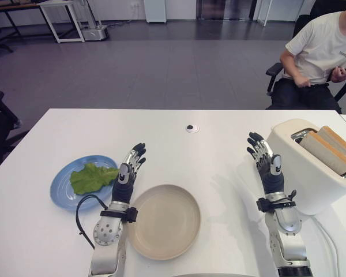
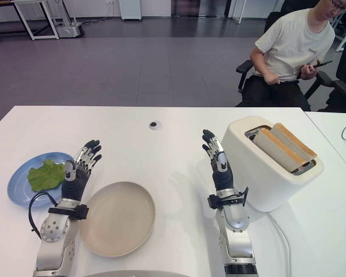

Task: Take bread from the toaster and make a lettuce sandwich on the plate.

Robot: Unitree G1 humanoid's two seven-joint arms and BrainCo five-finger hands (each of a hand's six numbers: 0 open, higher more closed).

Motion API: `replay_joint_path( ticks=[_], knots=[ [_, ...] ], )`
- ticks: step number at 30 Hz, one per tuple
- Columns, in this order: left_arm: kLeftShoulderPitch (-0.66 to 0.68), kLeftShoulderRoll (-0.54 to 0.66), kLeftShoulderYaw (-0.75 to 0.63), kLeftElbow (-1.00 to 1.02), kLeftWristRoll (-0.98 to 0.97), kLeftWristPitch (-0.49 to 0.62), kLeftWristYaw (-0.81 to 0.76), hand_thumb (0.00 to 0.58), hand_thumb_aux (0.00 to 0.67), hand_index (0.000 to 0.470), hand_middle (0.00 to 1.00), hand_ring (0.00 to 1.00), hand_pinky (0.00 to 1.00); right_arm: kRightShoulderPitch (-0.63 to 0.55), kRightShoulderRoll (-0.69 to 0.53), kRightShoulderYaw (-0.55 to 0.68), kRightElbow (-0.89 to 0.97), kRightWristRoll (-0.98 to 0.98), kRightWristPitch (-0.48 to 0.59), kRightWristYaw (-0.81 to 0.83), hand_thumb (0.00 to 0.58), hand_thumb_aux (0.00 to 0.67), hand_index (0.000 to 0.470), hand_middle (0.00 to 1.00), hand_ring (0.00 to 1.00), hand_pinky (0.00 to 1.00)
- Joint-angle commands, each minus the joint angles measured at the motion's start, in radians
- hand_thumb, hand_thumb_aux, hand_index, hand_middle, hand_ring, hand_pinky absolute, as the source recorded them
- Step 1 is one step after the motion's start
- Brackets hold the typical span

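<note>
**Bread's up, nobody's grabbed it yet**

The right hand [image 1: 270,168], lower right of frame, has its fingers straight and spread, holding nothing, just beside the toaster [image 1: 300,173]. Two bread slices [image 1: 330,151] stick up from its slots at the right edge. I'd come over the top, pinch the nearer slice by its exposed edge, and lift straight up. The left hand [image 1: 127,173], fingers out and empty too, sits lower left between the lettuce [image 1: 92,178] on the blue plate [image 1: 59,190] and the beige plate [image 1: 167,225], bottom centre.

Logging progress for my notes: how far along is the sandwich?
Nothing looks done: bread sits in the toaster, lettuce lies on the blue plate, no bread on the beige plate. Left hand and right hand are open, holding nothing. Every step remains.
</note>
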Motion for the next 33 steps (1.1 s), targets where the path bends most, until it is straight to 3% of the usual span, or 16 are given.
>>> replay_joint_path(
  ticks=[1, 6, 18, 23, 28, 33],
  knots=[
    [-0.005, -0.008, -0.005, -0.019, -0.019, 0.045, 0.002, 0.0, 0.0, 0.0, 0.0, 0.0, 0.0, -0.004, 0.003, -0.001, 0.002, -0.007, 0.008, 0.004, 0.0, 0.0, 0.0, 0.0, 0.0, 0.0],
    [-0.028, -0.017, -0.015, -0.087, -0.04, 0.105, 0.008, 0.0, 0.0, 0.0, 0.0, 0.0, 0.0, -0.007, 0.003, 0.0, 0.002, -0.014, 0.005, 0.004, 0.0, 0.0, 0.0, 0.0, 0.0, 0.0],
    [-0.055, -0.018, -0.014, -0.062, -0.038, 0.134, 0.011, 0.0, 0.0, 0.0, 0.0, 0.0, 0.0, -0.015, 0.017, 0.018, -0.018, -0.039, 0.01, 0.004, 0.0, 0.0, 0.0, 0.0, 0.0, 0.0],
    [-0.055, -0.014, -0.007, -0.078, -0.039, 0.141, 0.012, 0.0, 0.0, 0.0, 0.0, 0.0, 0.0, -0.025, -0.046, 0.023, -0.21, -0.066, 0.082, 0.042, 0.0, 0.0, 0.0, 0.0, 0.0, 0.0],
    [-0.055, -0.013, -0.001, -0.089, -0.037, 0.142, 0.017, 0.0, 0.0, 0.0, 0.0, 0.0, 0.0, -0.12, -0.24, -0.196, -0.506, -0.008, 0.312, 0.08, 0.0, 0.0, 0.0, 0.0, 0.0, 0.0],
    [-0.059, -0.013, 0.001, -0.09, -0.036, 0.14, 0.02, 0.0, 0.0, 0.0, 0.0, 0.0, 0.0, -0.158, -0.432, -0.417, -0.545, -0.029, 0.438, 0.127, 0.0, 0.0, 0.0, 0.0, 0.0, 0.0]
  ],
)
